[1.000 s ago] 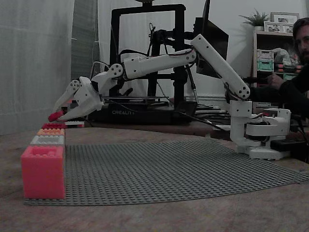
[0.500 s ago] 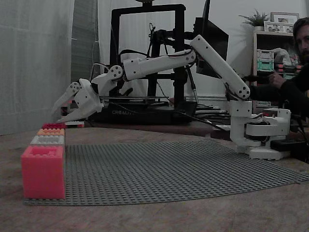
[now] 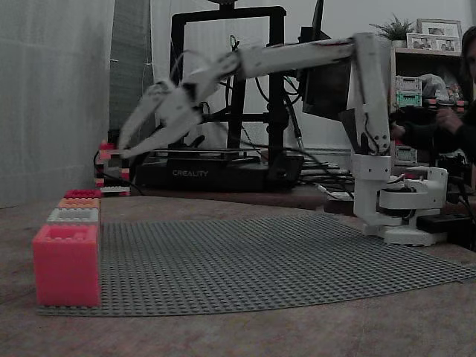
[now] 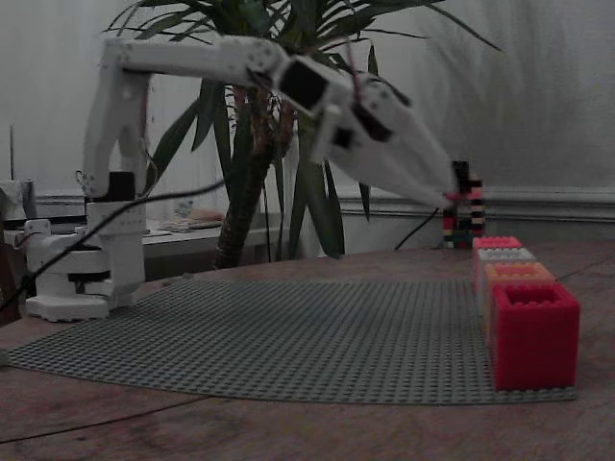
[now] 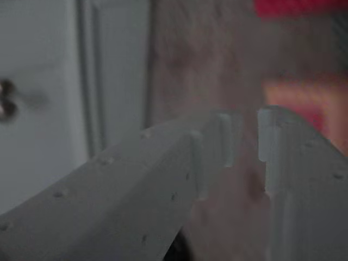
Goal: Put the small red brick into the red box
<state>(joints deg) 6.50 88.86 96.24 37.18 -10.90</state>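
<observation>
Four boxes stand in a row along one edge of the grey plate (image 3: 282, 253). The red box (image 4: 533, 331) is at one end of the row, and it is the darkest one. In a fixed view it is the far box (image 3: 83, 193), low and small behind the others.

The gripper (image 3: 123, 149) hangs in the air, up above the red box and a bit to the side of it. Its fingers (image 5: 217, 141) are a little apart, with a thin gap between the tips, and they hold nothing.

The small red brick is not in the gripper. I think it is down inside the red box, hidden by the walls, but I cannot tell for sure. If it is in there, the job is done and nothing is left but to pull the arm away.
</observation>
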